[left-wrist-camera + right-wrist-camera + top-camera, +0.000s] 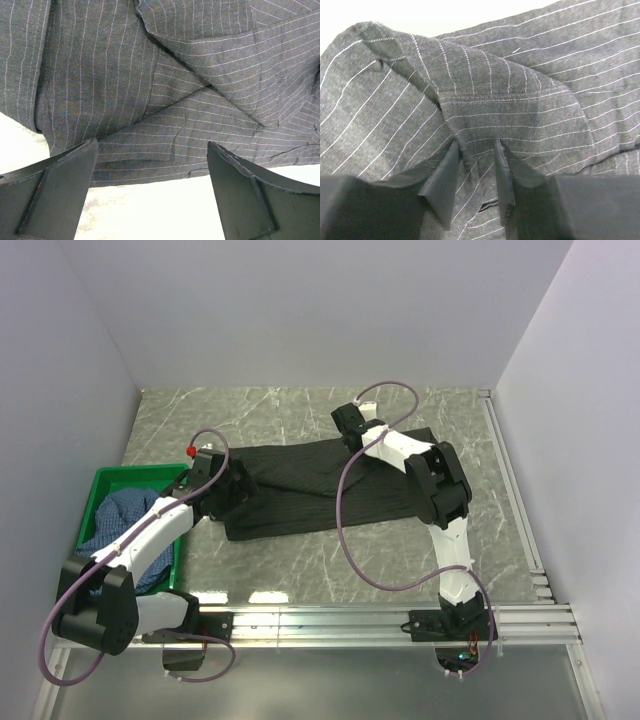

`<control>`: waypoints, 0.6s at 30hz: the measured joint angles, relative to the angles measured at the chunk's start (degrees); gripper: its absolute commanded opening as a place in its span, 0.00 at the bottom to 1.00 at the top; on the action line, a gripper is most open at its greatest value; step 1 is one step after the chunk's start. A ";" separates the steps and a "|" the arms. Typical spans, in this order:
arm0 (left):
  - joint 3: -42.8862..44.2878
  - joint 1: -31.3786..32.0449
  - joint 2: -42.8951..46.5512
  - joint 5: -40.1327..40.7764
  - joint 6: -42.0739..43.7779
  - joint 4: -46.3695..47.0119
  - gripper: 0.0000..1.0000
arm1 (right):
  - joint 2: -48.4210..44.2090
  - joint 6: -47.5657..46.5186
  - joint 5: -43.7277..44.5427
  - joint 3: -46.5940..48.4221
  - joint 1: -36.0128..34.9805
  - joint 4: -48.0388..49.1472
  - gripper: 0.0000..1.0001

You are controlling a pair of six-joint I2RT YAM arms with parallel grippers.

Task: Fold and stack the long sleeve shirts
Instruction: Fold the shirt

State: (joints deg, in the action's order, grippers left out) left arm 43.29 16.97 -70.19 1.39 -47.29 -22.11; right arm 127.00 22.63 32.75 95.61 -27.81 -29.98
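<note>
The black pinstriped long sleeve shirt [320,490] lies spread across the middle of the table, partly folded. The blue checked shirt [120,515] lies crumpled in the green crate [130,473] at the left. My left gripper [238,490] hangs wide open over the black shirt's left edge [150,75], with nothing between its fingers [152,145]. My right gripper [348,432] is down on the shirt's far right part. Its jaws [476,144] stand a little apart and press into the cloth, and a raised fold of the shirt [520,75] bulges just past their tips.
The green crate sits against the left wall beside the left arm. White walls close the table at the left, back and right. A metal rail runs along the near edge [350,620]. Purple cables loop off both arms.
</note>
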 measured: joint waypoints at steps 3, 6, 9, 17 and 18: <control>0.00 0.00 0.00 0.00 0.00 0.00 0.96 | 0.02 -0.35 0.96 0.07 0.11 -0.02 0.12; -0.02 0.00 0.00 0.00 0.00 0.00 0.96 | 0.02 -0.90 1.51 0.07 0.11 -0.07 0.00; -0.02 0.00 0.00 -0.04 -0.13 0.09 0.96 | -0.39 -1.49 1.66 0.04 0.11 -0.52 0.00; -0.02 0.13 -0.02 -0.09 -0.50 0.44 0.96 | -10.21 -4.09 -2.47 0.17 0.09 -7.80 0.00; -0.02 0.17 -0.02 -0.09 -0.50 0.44 0.96 | -11.85 -4.33 -3.58 0.63 0.02 -9.49 0.00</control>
State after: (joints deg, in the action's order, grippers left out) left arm 43.27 17.15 -70.22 1.30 -47.79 -21.67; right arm 115.15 18.31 29.17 96.25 -27.79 -39.46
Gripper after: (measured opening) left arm 0.963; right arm 0.011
